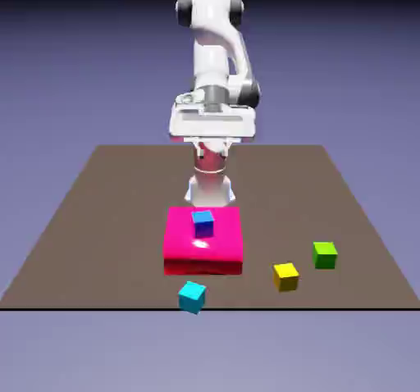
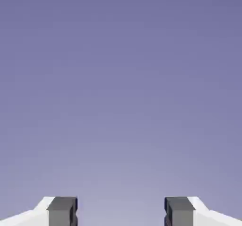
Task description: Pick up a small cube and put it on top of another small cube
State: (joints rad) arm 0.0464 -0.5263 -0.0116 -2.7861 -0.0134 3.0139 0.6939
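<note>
In the exterior view, the white hand (image 1: 212, 147) hides part of the arm's white base column (image 1: 210, 187), and its small finger tips blur against it. The hand view's bottom edge cuts off both grey finger tips (image 2: 61, 214).

The exterior view's backdrop is nearly black at twelve o'clock and pales to blue-violet towards six. A small white glare spot sits on the glossy pink block (image 1: 203, 255), whose front is darker than its top. Near twelve o'clock, the white arm (image 1: 211, 34) looks washed out. The hand view is evenly lit, palest towards six o'clock, with slightly jagged edges there.
</note>
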